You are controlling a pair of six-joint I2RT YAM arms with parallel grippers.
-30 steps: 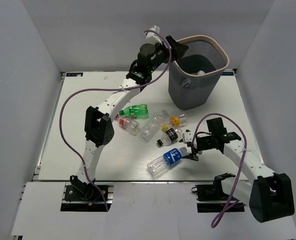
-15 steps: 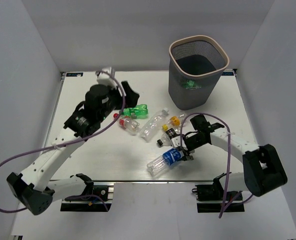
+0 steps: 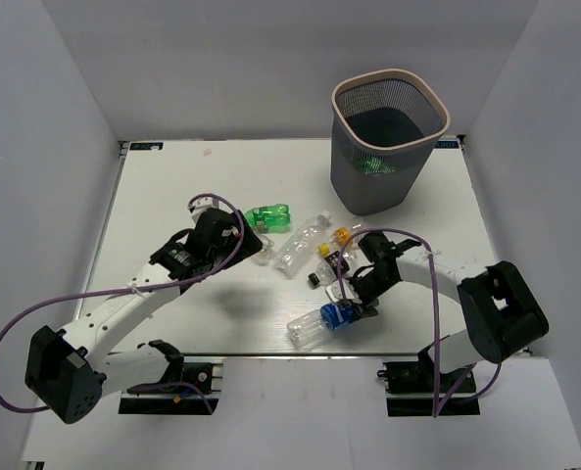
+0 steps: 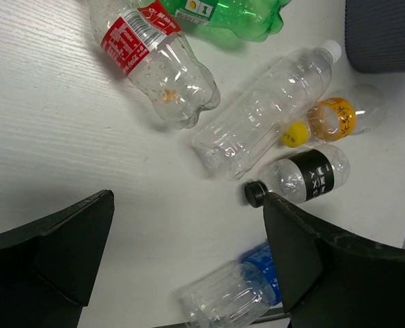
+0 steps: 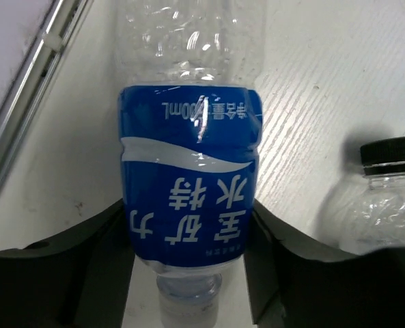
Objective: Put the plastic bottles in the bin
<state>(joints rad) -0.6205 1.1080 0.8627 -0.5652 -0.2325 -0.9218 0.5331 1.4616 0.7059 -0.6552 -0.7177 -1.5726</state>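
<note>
Grey mesh makes the bin. From above, I see it standing far back on the tabletop with a green bottle inside. My left gripper is held up beside a second green bottle.

In the left wrist view, its jaws are wide apart and hold nothing. Beyond them lie a red-label bottle, a clear bottle, a yellow-label bottle and a black-label bottle.

In the right wrist view, my right gripper squeezes the blue-label bottle on both sides. The bottle lies on the tabletop.
</note>
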